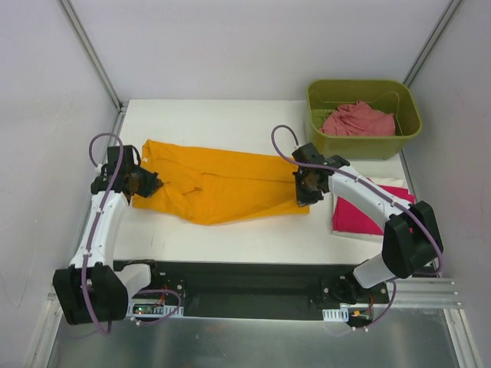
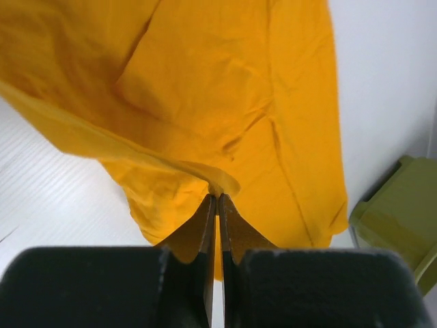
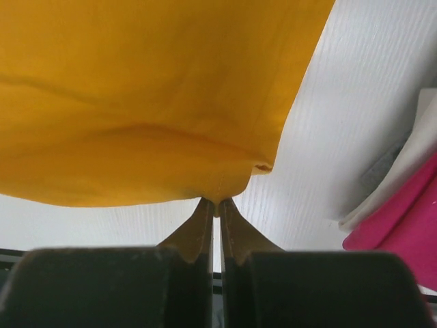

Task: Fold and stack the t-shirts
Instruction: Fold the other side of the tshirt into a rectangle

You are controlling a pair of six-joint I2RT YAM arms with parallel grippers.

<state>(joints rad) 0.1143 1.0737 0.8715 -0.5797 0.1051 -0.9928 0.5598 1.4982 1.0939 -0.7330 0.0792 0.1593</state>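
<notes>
From above, holds the orange trousers (image 1: 222,188) spread across the table's (image 1: 253,238) middle. At left wrist, clamps left gripper (image 2: 217,198) on a soft fold. At right wrist, pinches hem in right gripper (image 3: 217,200); handles light and limp, best taken by edges
</notes>
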